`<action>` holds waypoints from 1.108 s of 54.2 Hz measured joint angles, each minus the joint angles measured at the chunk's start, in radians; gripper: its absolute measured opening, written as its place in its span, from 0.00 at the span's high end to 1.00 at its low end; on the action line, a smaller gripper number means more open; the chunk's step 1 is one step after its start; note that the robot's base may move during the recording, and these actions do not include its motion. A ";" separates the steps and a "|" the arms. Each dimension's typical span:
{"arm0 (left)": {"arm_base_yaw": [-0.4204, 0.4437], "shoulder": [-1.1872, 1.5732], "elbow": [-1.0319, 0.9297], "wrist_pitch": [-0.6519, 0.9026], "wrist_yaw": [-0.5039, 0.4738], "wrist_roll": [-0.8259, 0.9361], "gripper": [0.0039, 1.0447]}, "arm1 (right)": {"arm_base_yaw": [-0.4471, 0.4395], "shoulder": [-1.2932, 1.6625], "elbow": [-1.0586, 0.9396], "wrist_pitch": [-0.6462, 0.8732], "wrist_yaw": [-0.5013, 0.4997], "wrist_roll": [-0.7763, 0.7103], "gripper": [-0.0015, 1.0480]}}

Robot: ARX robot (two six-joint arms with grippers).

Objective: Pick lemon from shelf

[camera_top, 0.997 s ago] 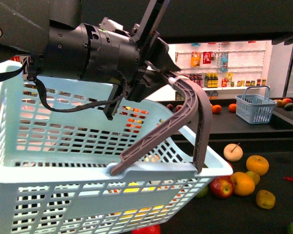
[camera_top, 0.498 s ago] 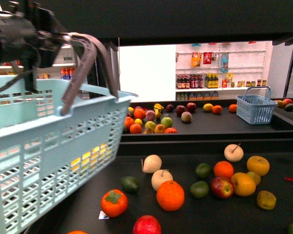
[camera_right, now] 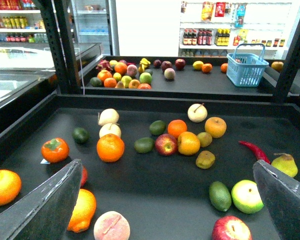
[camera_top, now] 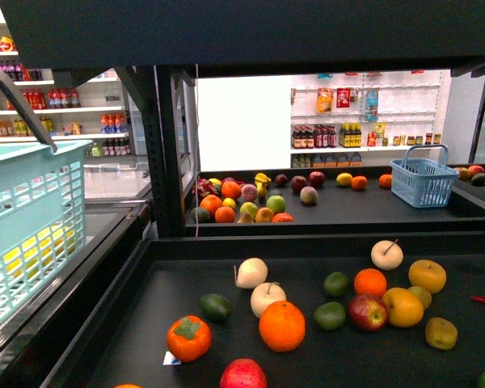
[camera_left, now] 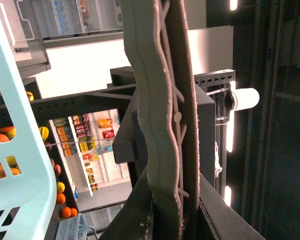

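The shelf's black tray [camera_top: 226,360] holds scattered fruit. A yellow oval fruit that looks like the lemon [camera_right: 84,209] lies at the near side of the tray [camera_right: 155,192], partly behind one finger [camera_right: 45,205] of my right gripper [camera_right: 165,200]. That gripper hangs open above the tray, holding nothing, and it is out of the front view. My left gripper [camera_left: 165,200] is shut on the grey basket handle [camera_left: 160,125]. The light blue basket [camera_top: 24,226] hangs at the far left, beside the shelf.
Near the lemon lie a peach [camera_right: 111,226], an orange [camera_right: 110,147] and a round orange fruit [camera_right: 4,186]. A green apple [camera_right: 247,196], an avocado [camera_right: 219,195] and a red chili [camera_right: 254,150] lie by the other finger. A black post [camera_top: 166,153] stands left; a blue basket [camera_top: 422,179] sits on the farther tier.
My left arm has swung the basket from the middle of the front view to its far left edge. The fruit on the tray is now uncovered.
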 joint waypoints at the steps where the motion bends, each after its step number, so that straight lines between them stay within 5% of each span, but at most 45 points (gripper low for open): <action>1: 0.010 0.002 0.000 0.008 0.011 -0.002 0.89 | 0.000 0.000 0.000 0.000 0.000 0.000 0.02; 32: 0.122 0.145 -0.034 0.197 0.145 -0.031 0.89 | 0.000 0.000 0.000 0.000 0.000 0.000 0.02; 60: 0.129 0.214 -0.085 0.294 0.146 -0.037 0.89 | 0.000 0.000 0.000 0.000 0.000 0.000 0.02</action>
